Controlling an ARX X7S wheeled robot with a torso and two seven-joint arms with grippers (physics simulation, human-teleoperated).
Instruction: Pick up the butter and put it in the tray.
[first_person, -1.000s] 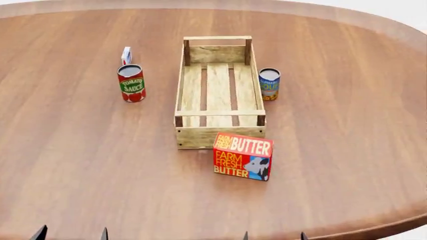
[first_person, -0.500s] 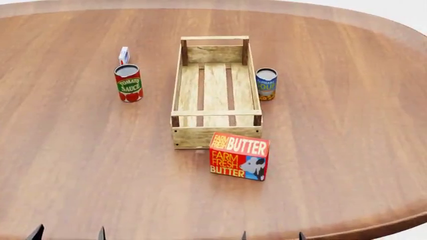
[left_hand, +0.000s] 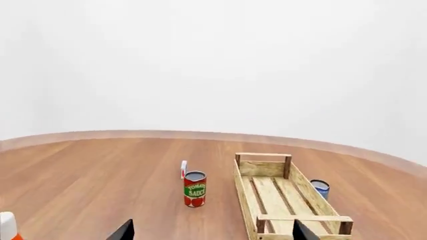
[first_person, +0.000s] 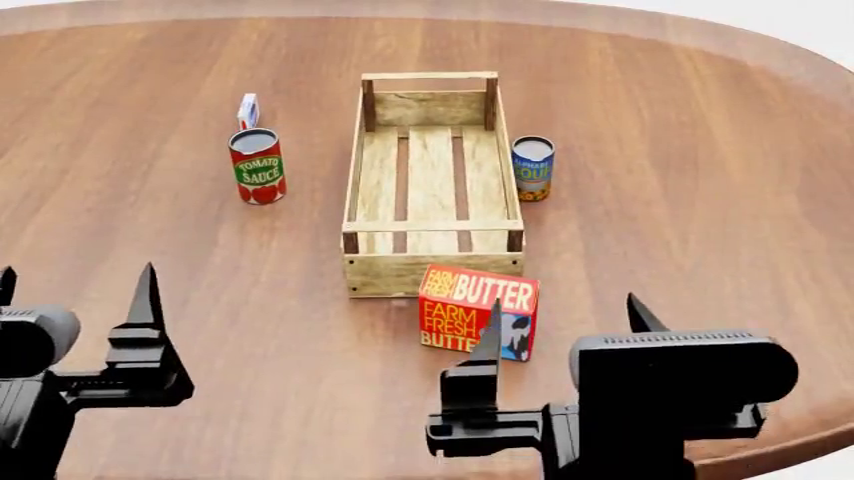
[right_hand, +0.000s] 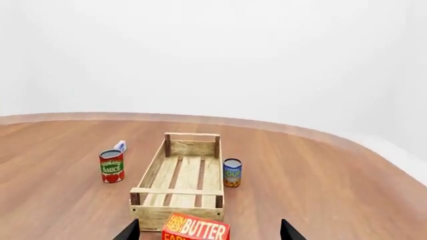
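Observation:
The butter (first_person: 467, 300), a red-orange box with a blue cow corner, stands on the table just in front of the tray's (first_person: 434, 268) near end. The tray is a long light-wood slatted crate with nothing in it. My right gripper (first_person: 563, 315) is open, hovering just on my side of the butter, its left fingertip overlapping the box in the head view. In the right wrist view the butter (right_hand: 195, 229) sits between the open fingers, ahead of them, with the tray (right_hand: 177, 214) beyond. My left gripper (first_person: 74, 290) is open over bare table at the left.
A tomato sauce can (first_person: 256, 165) and a small white-and-blue carton (first_person: 248, 108) stand left of the tray. A blue-and-yellow can (first_person: 533, 167) stands right of it. The round table's edge (first_person: 801, 440) curves close at the right front.
Both arms have risen into the head view; before, only their fingertips showed at its bottom edge. The butter and tray have not moved on the table.

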